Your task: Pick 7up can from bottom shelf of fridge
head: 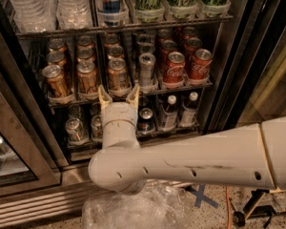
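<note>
The fridge stands open in front of me, with dark wire racks full of drinks. The bottom shelf holds several cans with silver tops, such as one at the left and one right of the middle. I cannot tell which of them is the 7up can, and my wrist hides the lane between them. My gripper is open and empty. Its cream fingertips point into the fridge at the front edge of the middle rack, just above the bottom shelf's cans.
The middle rack carries brown cans, a silver can and red cola cans. Two dark bottles stand at the bottom right. The glass door hangs open at the right. Crumpled clear plastic lies on the floor.
</note>
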Motion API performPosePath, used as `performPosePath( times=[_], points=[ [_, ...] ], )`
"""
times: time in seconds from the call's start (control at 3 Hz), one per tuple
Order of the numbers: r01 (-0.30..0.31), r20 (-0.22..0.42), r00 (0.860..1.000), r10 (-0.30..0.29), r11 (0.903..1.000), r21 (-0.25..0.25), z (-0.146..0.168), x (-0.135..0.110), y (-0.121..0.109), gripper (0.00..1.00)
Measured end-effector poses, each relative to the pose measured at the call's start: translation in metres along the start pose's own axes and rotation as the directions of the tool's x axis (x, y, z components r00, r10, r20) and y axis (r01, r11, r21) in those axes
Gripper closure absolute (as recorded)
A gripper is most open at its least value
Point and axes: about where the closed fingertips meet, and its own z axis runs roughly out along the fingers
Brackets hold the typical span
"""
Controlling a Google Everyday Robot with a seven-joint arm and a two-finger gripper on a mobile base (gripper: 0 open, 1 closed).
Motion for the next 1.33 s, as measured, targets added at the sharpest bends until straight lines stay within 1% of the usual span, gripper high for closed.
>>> performPosePath(
  times=[0.33, 0.67, 1.33],
  points=[
    [0.012, -0.015, 1.0, -0.012, 0.9999, -0.011, 0.016, 0.005, -0.001, 0.28],
    [0.023, -0.014, 1.0, -0.023, 0.9994, -0.024, 0.032, 0.003, -0.001, 0.28],
    [0.039, 0.006, 0.999, -0.039, 0.9984, -0.04, 0.061, -0.004, 0.002, 0.25]
  ],
)
